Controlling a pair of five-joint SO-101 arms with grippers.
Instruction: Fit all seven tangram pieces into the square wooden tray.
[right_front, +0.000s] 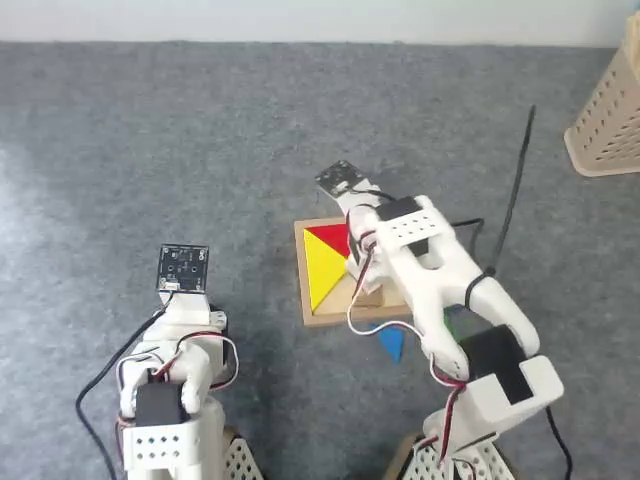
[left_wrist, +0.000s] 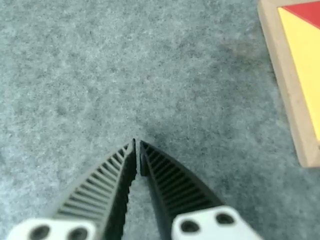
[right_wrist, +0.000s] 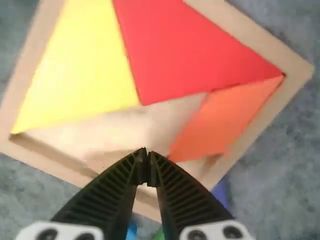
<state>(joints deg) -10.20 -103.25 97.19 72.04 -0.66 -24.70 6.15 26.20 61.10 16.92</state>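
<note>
Surface was grey carpet (right_front: 150, 130); beige basket (right_front: 610, 110) stood well away from right claw (right_wrist: 147, 167). Under this claw, tips pressed together, lay wooden tray (right_front: 322, 319). Inside: yellow triangle (right_front: 322, 262) and red triangle (right_front: 333, 238) ahead of tips, orange piece (right_wrist: 220, 125) just beside. Blue piece (right_front: 391, 343) lay outside, behind claw. Left claw (left_wrist: 136, 150) also together, over carpet.

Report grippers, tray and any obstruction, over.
Left gripper shut over carpet; right gripper shut above tray gap. Yellow piece, red piece, orange piece in tray. Blue piece outside, beneath right arm.
</note>
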